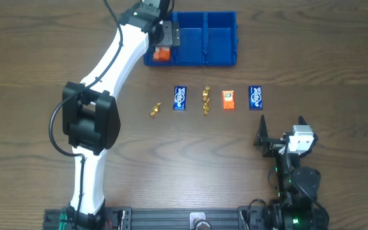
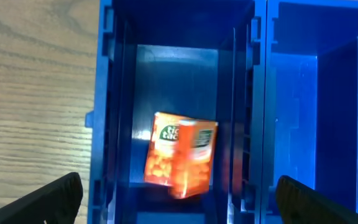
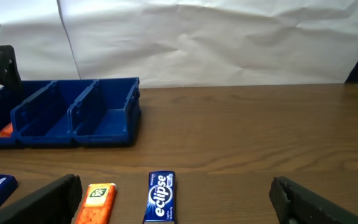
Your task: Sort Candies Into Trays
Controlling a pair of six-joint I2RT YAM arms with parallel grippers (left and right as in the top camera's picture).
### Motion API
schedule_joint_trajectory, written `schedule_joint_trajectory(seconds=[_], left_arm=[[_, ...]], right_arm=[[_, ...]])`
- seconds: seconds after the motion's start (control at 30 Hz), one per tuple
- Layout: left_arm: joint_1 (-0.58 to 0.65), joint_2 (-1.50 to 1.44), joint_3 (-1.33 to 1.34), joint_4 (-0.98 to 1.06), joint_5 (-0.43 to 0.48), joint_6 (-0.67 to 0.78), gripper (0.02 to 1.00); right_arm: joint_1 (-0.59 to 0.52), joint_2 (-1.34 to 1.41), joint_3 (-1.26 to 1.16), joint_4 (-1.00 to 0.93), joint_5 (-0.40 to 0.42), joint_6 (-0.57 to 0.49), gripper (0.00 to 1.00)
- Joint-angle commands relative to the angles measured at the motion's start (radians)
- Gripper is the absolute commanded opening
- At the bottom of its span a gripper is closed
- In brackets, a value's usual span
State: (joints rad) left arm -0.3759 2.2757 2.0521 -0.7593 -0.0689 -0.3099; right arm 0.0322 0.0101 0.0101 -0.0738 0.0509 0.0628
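Fingers spread wide, the left gripper (image 2: 179,198) hangs over the end compartment (image 2: 178,74) of the blue tray (image 1: 221,39) with two orange mint boxes (image 2: 180,155) lying askew on its floor between them, evidently their sorted place, while the right gripper (image 1: 281,126), likewise wide, faces the unsorted row of candies (image 1: 206,101).

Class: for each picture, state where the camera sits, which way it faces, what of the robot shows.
Top view: overhead, facing down on the table; left arm and right arm show.
Left wrist view: above the blue tray, facing down at two orange boxes; left pincer's fingers show.
Right wrist view: low, facing across the table toward the tray; right pincer's fingers show.
Shared: tray, all three.
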Motion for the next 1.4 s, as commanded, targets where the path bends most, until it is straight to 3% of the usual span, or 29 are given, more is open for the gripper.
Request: schedule_joint_trajectory(seconds=[0.03, 0.23, 0.53, 0.67, 1.27, 1.37, 1.4], left_arm=[[-0.071, -0.098, 0.014, -0.023, -0.05, -0.034, 1.0], [-0.32, -0.153, 0.014, -0.1, -0.176, -0.23, 1.0], [-0.566, -0.008, 0.013, -0.145, -0.171, -0.514, 0.963], [-0.58, 0.055, 0.013, -0.14, -0.143, -0.571, 0.954], [-0.528, 0.205, 0.013, -0.04, -0.052, -0.566, 0.849], [-0.528, 0.206, 0.013, -0.04, -0.052, -0.565, 0.794], [-0.528, 0.206, 0.013, -0.04, -0.052, -0.565, 0.726]], right_arm=[[0.001, -0.007, -0.002, -0.004, -0.005, -0.012, 1.0], [0.001, -0.007, -0.003, -0.004, -0.005, -0.012, 1.0], [0.001, -0.007, -0.003, -0.004, -0.005, -0.012, 1.0], [0.001, -0.007, -0.003, -0.004, -0.005, -0.012, 1.0], [0.001, -0.007, -0.003, -0.004, -0.005, -0.012, 1.0], [0.001, -0.007, -0.003, -0.004, -0.005, -0.012, 1.0], [0.001, -0.007, -0.003, -0.004, -0.005, -0.012, 1.0]])
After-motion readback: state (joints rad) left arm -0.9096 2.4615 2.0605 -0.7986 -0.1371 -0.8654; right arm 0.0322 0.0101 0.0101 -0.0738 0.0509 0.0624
